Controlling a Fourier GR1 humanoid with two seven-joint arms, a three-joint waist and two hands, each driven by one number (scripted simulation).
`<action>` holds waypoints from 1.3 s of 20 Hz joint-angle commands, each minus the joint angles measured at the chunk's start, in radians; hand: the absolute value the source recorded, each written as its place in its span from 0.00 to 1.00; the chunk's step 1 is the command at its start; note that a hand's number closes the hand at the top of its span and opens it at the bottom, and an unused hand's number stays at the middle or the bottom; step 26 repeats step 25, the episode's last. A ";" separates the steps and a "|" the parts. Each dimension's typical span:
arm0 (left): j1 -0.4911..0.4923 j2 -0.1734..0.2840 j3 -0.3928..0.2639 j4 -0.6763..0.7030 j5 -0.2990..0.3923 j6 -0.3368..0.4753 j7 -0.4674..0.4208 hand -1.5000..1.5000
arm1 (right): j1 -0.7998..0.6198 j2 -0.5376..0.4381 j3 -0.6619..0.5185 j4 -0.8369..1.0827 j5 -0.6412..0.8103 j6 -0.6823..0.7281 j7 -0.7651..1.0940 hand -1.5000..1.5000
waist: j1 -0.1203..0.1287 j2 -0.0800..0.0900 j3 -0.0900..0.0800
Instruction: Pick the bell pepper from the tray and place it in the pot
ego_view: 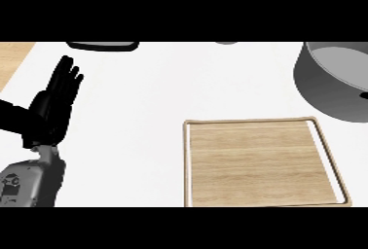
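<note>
A wooden tray (188, 160) with a raised rim lies at the lower middle-right of the counter, and nothing shows on its board. A grey pot (327, 90) stands at the upper right, cut off by the view's right edge; its inside is mostly out of sight. No bell pepper shows anywhere. My left hand (54, 104) rests at the left edge, fingers straight and pointing up, open and holding nothing. My right hand is out of the view.
A dark, flat object (102, 45) sits at the counter's far edge, upper left. A small grey item (226, 43) peeks in at the top middle. A wooden strip (13, 58) borders the white counter at the far left.
</note>
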 commanded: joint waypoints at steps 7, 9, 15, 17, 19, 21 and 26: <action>0.013 -0.011 -0.003 -0.008 -0.016 0.017 -0.017 0.50 | 0.011 -0.086 -0.129 0.141 -0.123 0.220 -0.022 0.00 | 0.016 0.031 0.032; 0.004 0.002 0.021 -0.008 0.009 0.005 -0.008 0.50 | 0.020 -0.148 -0.141 0.145 -0.137 0.299 -0.022 0.00 | 0.005 0.028 0.032; 0.008 0.006 0.008 -0.021 0.012 -0.012 0.000 0.50 | 0.023 -0.180 -0.142 0.145 -0.144 0.337 0.011 0.00 | 0.017 0.030 0.033; 0.003 0.006 0.013 -0.014 0.007 -0.007 -0.014 0.50 | 0.028 -0.187 -0.146 0.137 -0.152 0.349 0.003 0.00 | 0.017 0.032 0.034; 0.027 0.006 0.016 -0.019 0.010 -0.011 -0.018 0.50 | 0.066 -0.204 -0.138 0.131 -0.148 0.381 -0.023 0.00 | 0.012 0.030 0.035; -0.011 0.012 0.019 -0.023 0.010 0.000 0.020 0.50 | 0.070 -0.199 -0.138 0.126 -0.150 0.366 -0.018 0.00 | 0.010 0.029 0.037; 0.014 -0.016 -0.006 -0.022 -0.009 0.014 0.004 0.50 | 0.080 -0.219 -0.130 0.120 -0.151 0.407 -0.006 0.00 | 0.010 0.028 0.036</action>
